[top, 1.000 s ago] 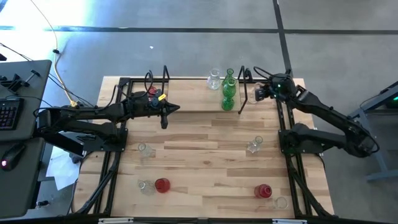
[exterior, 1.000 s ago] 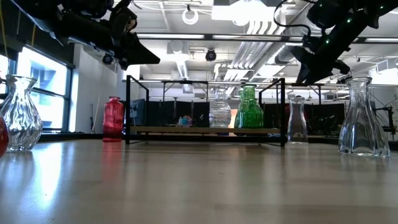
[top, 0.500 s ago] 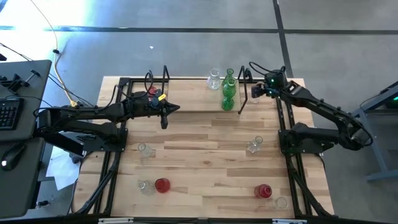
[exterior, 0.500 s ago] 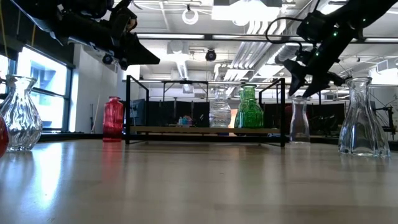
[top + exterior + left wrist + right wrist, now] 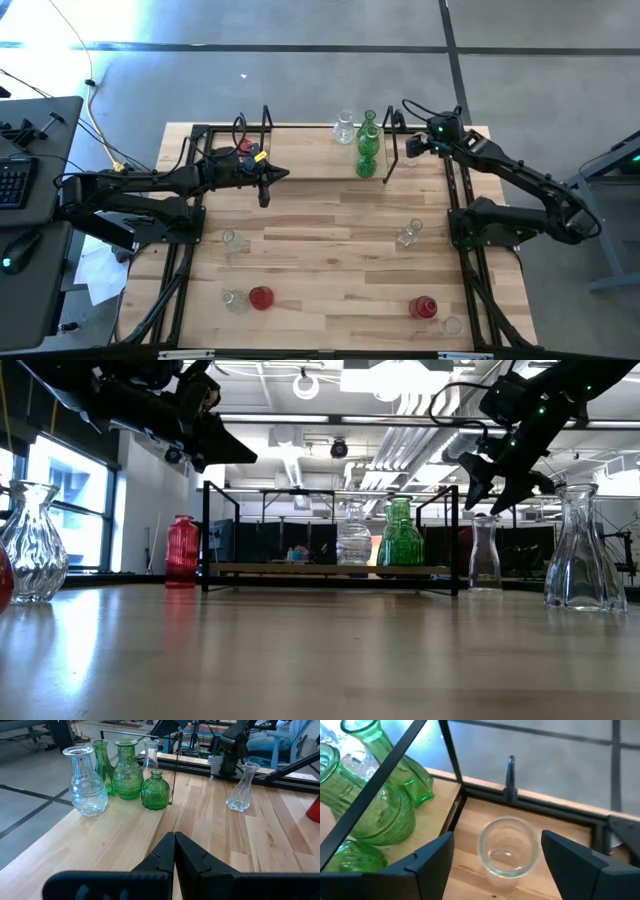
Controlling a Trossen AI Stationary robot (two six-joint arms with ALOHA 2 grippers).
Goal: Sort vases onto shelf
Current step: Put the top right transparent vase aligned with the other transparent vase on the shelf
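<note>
The shelf (image 5: 300, 160) lies along the table's far edge and carries a clear vase (image 5: 345, 128) and three green vases (image 5: 366, 150) near its right end. Just right of the shelf's right wire frame a slim clear vase (image 5: 484, 550) stands on the tabletop. My right gripper (image 5: 497, 495) hovers open just above that vase, whose mouth (image 5: 509, 845) shows between the two fingers with nothing touching. My left gripper (image 5: 265, 182) hangs shut and holds nothing over the shelf's left half.
More vases stand loose on the tabletop: clear ones (image 5: 232, 240) (image 5: 408, 235), a clear and red pair (image 5: 261, 297) near the front left, and a red (image 5: 423, 306) and a clear one (image 5: 452, 325) at the front right. The shelf's black wire frame (image 5: 395, 775) stands close beside my right gripper.
My right gripper has opened wide and has moved a little toward the shelf's right end and down, over the slim clear vase. The vase has stayed where it was.
</note>
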